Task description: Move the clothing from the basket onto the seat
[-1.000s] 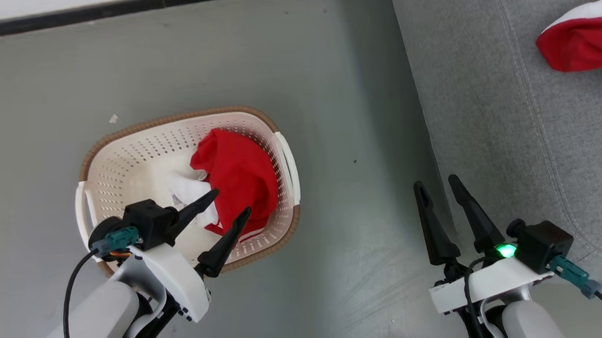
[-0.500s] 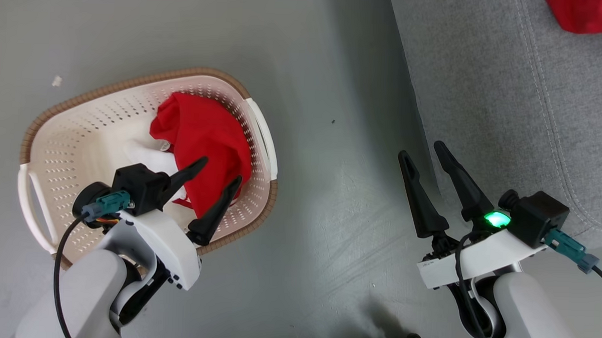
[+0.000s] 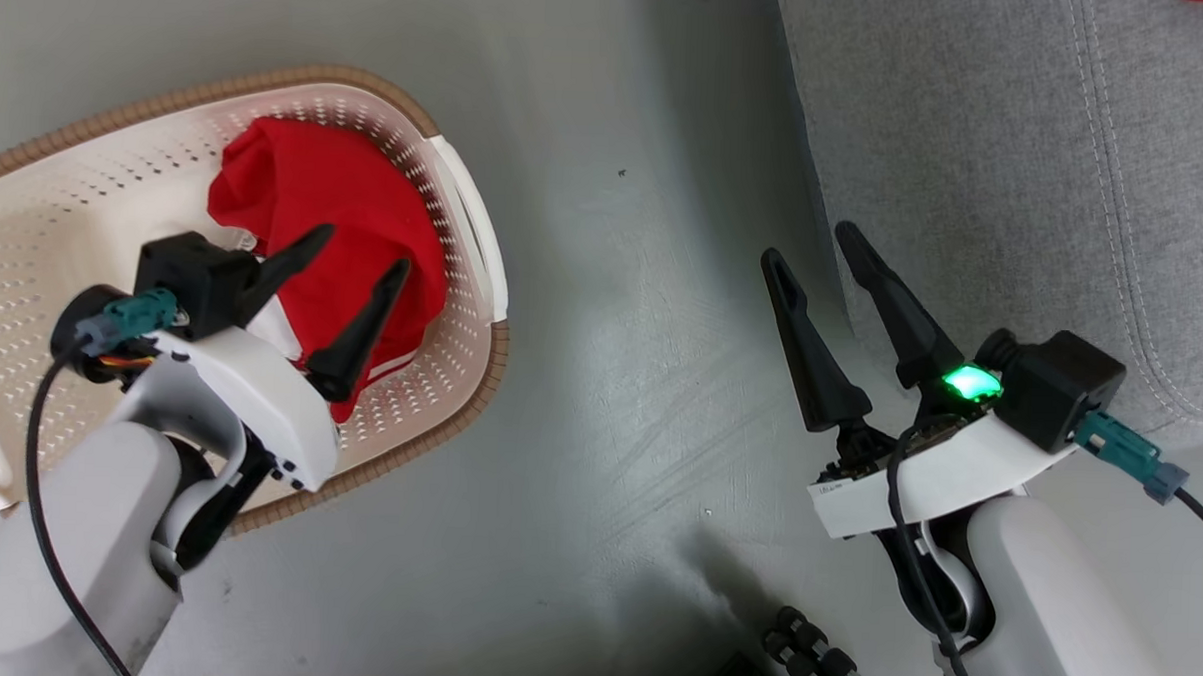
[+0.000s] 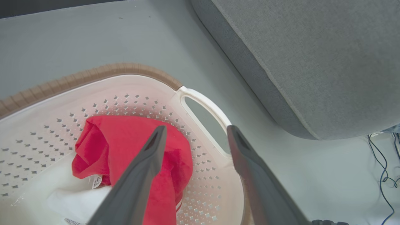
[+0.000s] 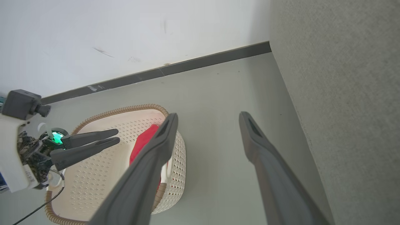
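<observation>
In the head view, the laundry basket [image 3: 270,76] sits on the grey floor [image 3: 604,278] at about 9 o'clock. The red garment [image 3: 337,184] is bunched against the basket's 3 o'clock wall. The left gripper [image 3: 365,247] hangs over that garment with its fingers spread and nothing pinched between them. The right gripper [image 3: 809,240] hovers over bare floor at about 3 o'clock, its fingers likewise spread and empty. It is just beside the edge of the grey sofa [image 3: 1019,142], which takes up the 1 o'clock corner.

The left wrist view adds a white panel [image 4: 75,200] with a small label [image 4: 97,181] at 7 o'clock of the red folds. It also shows the basket's white handle [image 4: 206,107] and loose cables [image 4: 382,165] on the floor at 4 o'clock.

The right wrist view adds a white wall [image 5: 125,31] and dark baseboard [image 5: 187,65] beyond the basket, toward 12 o'clock.
</observation>
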`<state>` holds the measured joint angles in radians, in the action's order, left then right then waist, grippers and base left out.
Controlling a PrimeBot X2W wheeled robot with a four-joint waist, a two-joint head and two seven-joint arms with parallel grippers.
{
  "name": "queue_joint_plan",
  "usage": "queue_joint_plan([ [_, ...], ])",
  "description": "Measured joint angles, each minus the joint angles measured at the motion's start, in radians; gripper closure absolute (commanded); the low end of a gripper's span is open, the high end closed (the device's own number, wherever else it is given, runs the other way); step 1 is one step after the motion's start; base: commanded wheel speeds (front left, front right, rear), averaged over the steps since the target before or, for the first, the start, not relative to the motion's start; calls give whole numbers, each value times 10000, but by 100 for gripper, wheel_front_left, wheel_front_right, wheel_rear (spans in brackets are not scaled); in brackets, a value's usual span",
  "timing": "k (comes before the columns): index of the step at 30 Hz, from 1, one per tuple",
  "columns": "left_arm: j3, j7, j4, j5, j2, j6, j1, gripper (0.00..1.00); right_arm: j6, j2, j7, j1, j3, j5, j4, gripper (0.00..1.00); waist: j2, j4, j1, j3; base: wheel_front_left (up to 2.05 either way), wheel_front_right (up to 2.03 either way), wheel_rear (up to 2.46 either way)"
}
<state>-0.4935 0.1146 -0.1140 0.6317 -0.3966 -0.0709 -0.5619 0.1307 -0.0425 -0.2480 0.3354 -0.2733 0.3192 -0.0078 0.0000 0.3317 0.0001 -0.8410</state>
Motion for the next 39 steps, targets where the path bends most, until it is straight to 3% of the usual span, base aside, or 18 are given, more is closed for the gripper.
queue_joint_plan([
  [19, 775, 255, -42, 2, -750, 244, -662, 0, 0, 0, -17, 1141, -263, -111, -199, 0, 0, 621, 0, -1383, 0, 0, 0],
  [39, 928, 316, -286, 174, -744, 242, -1079, 0, 0, -2, -29, 1662, -35, -485, -274, 0, 0, 539, 0, -1974, 0, 0, 0],
])
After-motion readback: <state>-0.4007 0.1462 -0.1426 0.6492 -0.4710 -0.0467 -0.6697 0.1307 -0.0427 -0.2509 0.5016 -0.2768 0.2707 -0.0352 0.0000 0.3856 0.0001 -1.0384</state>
